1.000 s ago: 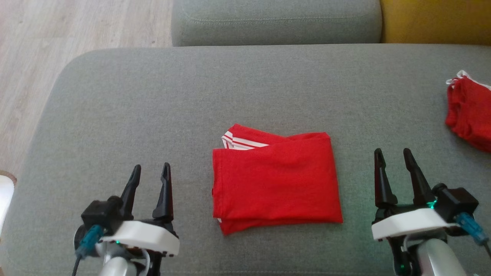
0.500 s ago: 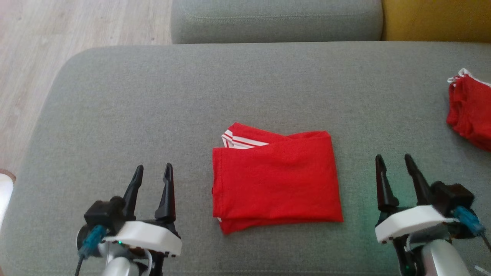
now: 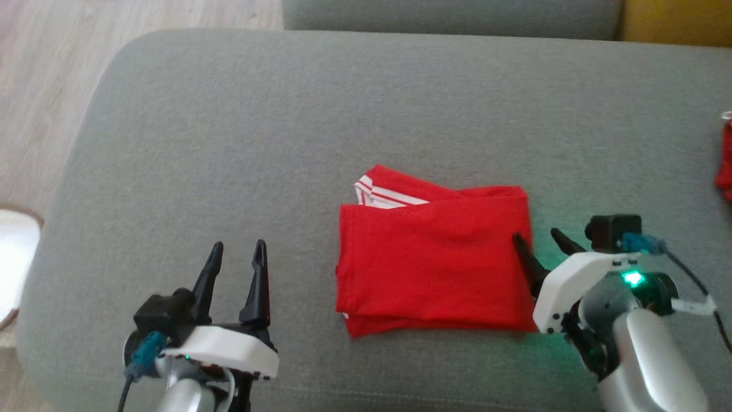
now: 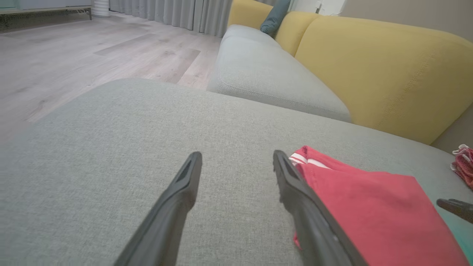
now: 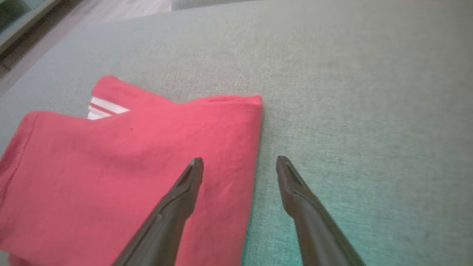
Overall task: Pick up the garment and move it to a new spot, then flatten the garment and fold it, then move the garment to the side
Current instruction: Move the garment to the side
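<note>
The garment [image 3: 432, 260] is red with a white-striped cuff peeking out at its far left corner. It lies folded into a flat rectangle on the grey cushion [image 3: 286, 114]. My right gripper [image 3: 537, 236] is open and straddles the garment's right edge, one finger over the red cloth [image 5: 147, 147] and the other over the bare cushion; the right wrist view shows that edge between the fingers. My left gripper [image 3: 237, 252] stands open over the cushion, well left of the garment [image 4: 369, 199], holding nothing.
A second red cloth [image 3: 725, 166] lies at the cushion's far right edge. Another grey seat cushion [image 4: 266, 74] and a yellow backrest [image 4: 388, 74] lie beyond. Wooden floor [image 3: 40, 86] is off the left edge.
The head camera has shifted. My right gripper has swung in leftward, from standing clear on the right to straddling the garment's right edge. The left gripper has barely moved.
</note>
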Controlling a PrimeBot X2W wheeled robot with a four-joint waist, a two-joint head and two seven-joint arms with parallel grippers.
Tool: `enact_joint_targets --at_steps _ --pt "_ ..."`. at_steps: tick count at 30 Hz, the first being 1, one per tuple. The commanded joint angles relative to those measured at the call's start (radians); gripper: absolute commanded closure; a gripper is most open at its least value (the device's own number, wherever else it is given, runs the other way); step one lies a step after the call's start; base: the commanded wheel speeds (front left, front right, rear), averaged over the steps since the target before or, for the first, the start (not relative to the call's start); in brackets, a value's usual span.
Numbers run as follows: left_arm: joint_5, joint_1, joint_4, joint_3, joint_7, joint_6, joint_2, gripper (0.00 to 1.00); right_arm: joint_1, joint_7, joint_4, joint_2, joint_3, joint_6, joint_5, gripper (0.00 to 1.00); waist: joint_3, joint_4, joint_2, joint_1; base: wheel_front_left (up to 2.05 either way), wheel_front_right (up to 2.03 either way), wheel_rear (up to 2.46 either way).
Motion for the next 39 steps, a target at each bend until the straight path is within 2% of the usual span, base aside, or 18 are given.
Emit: enact_joint_targets --at_steps 1,7,10,11,12,13,14,16,21,28,29,34,39 --pt "0.010 -0.053 -0.028 0.035 -0.012 -0.008 -0.005 0.00 -0.037 0.046 -0.020 -0.022 0.028 0.007 0.019 0.00 0.020 0.025 0.0000 0.0000 0.00 0.00 0.00" --pt "0.011 -0.059 -0.024 0.036 -0.012 -0.014 -0.013 0.00 -0.040 0.178 -0.010 -0.093 0.050 0.007 0.071 0.00 0.041 0.066 0.0000 0.0000 0.00 0.00 0.00" --pt "0.013 -0.057 -0.023 0.040 -0.012 -0.015 -0.015 0.00 -0.034 0.215 -0.005 -0.100 0.061 0.007 0.126 0.00 0.041 0.073 0.0000 0.0000 0.00 0.00 0.00" --pt "0.014 -0.056 -0.022 0.041 -0.012 -0.015 -0.016 0.00 -0.031 0.225 -0.003 -0.099 0.063 0.007 0.148 0.03 0.041 0.074 0.0000 0.0000 0.00 0.00 0.00" --pt "0.016 -0.056 -0.022 0.042 -0.012 -0.015 -0.016 0.00 -0.029 0.235 -0.001 -0.097 0.066 0.007 0.167 0.33 0.039 0.074 0.0000 0.0000 0.00 0.00 0.00" --pt "0.017 -0.055 -0.022 0.043 -0.012 -0.016 -0.016 0.00 -0.027 0.244 0.001 -0.097 0.071 0.007 0.185 0.54 0.038 0.073 0.0000 0.0000 0.00 0.00 0.00" --pt "0.018 -0.054 -0.022 0.045 -0.012 -0.016 -0.017 0.00 -0.027 0.248 0.001 -0.096 0.074 0.007 0.201 0.66 0.037 0.070 0.0000 0.0000 0.00 0.00 0.00" --pt "0.023 -0.053 -0.022 0.046 -0.012 -0.019 -0.017 0.00 -0.029 0.243 0.003 -0.099 0.079 0.007 0.217 1.00 0.036 0.062 0.0000 0.0000 0.00 0.00 0.00" --pt "0.037 -0.049 -0.033 0.050 -0.012 -0.026 -0.018 0.00 -0.058 0.186 -0.012 -0.114 0.092 0.007 0.224 1.00 0.040 0.013 0.0000 0.0000 0.00 0.00 0.00" --pt "0.060 -0.062 -0.060 0.044 -0.012 -0.038 -0.018 0.00 -0.108 0.154 -0.091 -0.195 0.055 0.007 0.195 1.00 0.081 -0.128 0.0000 0.0000 0.00 0.00 0.00" --pt "0.060 -0.062 -0.060 0.044 -0.012 -0.038 -0.018 0.00 -0.108 0.154 -0.091 -0.195 0.055 0.007 0.195 1.00 0.081 -0.128 0.0000 0.0000 0.00 0.00 0.00" --pt "0.078 -0.092 -0.075 0.039 -0.012 -0.043 -0.017 0.00 -0.140 0.169 -0.161 -0.247 0.011 0.007 0.179 1.00 0.138 -0.257 0.0000 0.0000 0.00 0.00 0.00" --pt "0.101 -0.137 -0.080 0.028 -0.012 -0.049 -0.005 0.00 -0.174 0.163 -0.201 -0.251 -0.024 0.007 0.164 1.00 0.202 -0.372 0.0000 0.0000 0.00 0.00 0.00"
